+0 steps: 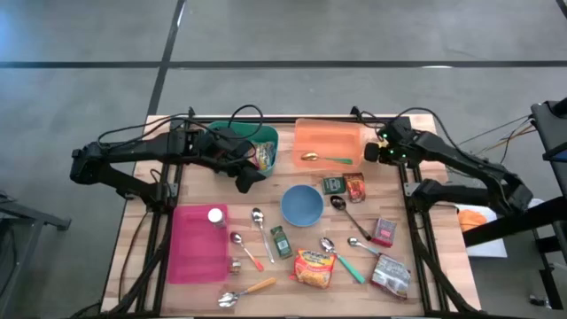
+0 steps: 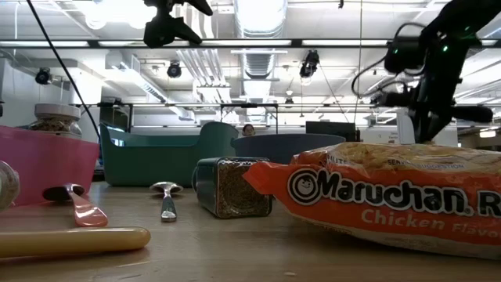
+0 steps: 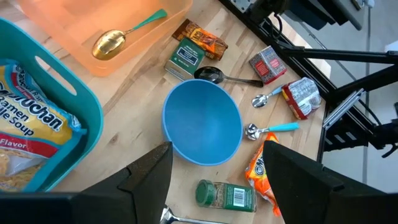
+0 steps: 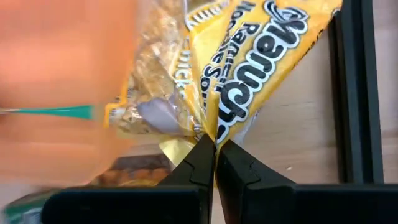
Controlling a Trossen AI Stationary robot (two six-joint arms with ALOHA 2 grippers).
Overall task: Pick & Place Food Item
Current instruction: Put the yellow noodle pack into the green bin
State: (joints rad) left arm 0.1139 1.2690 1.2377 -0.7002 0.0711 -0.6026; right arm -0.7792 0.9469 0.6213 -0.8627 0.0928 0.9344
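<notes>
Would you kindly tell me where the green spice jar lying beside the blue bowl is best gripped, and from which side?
Take the spice jar across the middle of its body, from straight above. It lies flat on its side, so both long flanks are exposed, though a spoon lies close along one. I'd avoid the ends, since the blue bowl is near one.

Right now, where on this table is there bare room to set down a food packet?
Bare wood lies between the teal bin and the blue bowl, and along the near edge under the pink tray. The middle and right, spoons and packets around the ramen packet, are crowded.
</notes>
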